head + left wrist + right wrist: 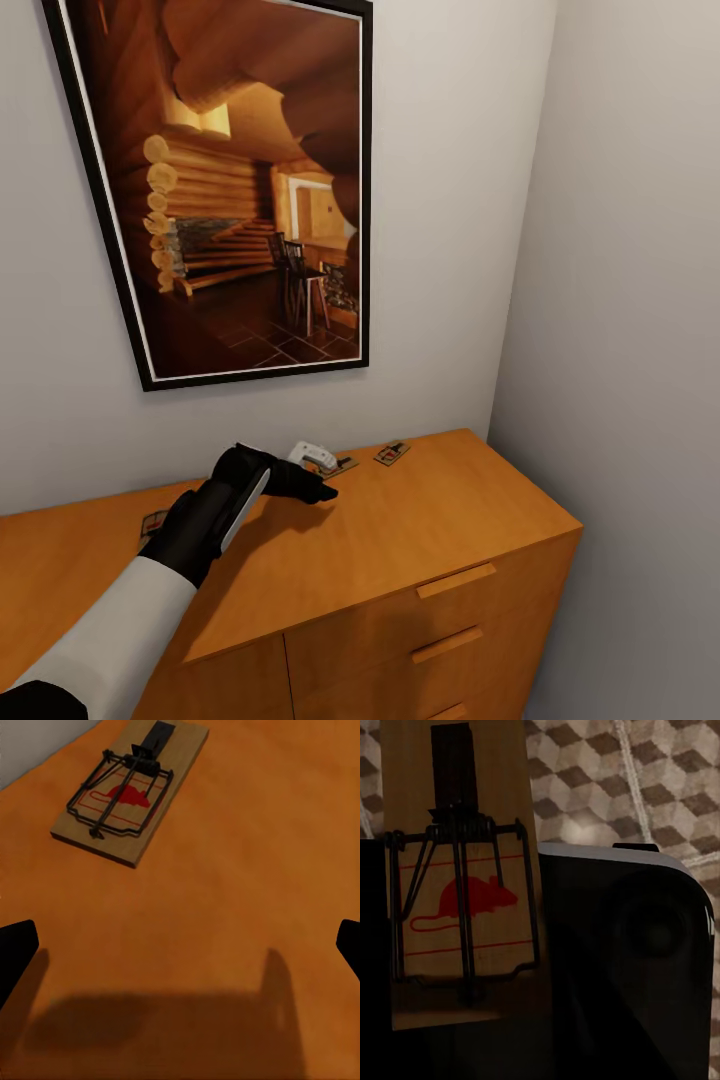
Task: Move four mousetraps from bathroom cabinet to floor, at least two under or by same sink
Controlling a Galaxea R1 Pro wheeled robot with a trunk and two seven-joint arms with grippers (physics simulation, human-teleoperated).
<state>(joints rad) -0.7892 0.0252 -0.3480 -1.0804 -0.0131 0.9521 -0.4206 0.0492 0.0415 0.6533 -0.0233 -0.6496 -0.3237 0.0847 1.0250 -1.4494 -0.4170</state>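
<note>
In the head view, the left hand [318,489] was held over the cabinet [420,540] worktop near two mousetraps [392,453]. In the left wrist view, its fingers [16,949] were spread apart before one trap [129,789]. In the right wrist view, a mousetrap [457,877] was seen pressed against a dark finger above the bathroom floor [660,787]; the right hand's grip could not be told.

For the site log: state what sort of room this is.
Likely a corner of a home, though not clearly a bathroom: a low orange-brown wooden cabinet with drawers against grey walls, a black-framed log-cabin picture above it, and cube-patterned floor tiles.
</note>
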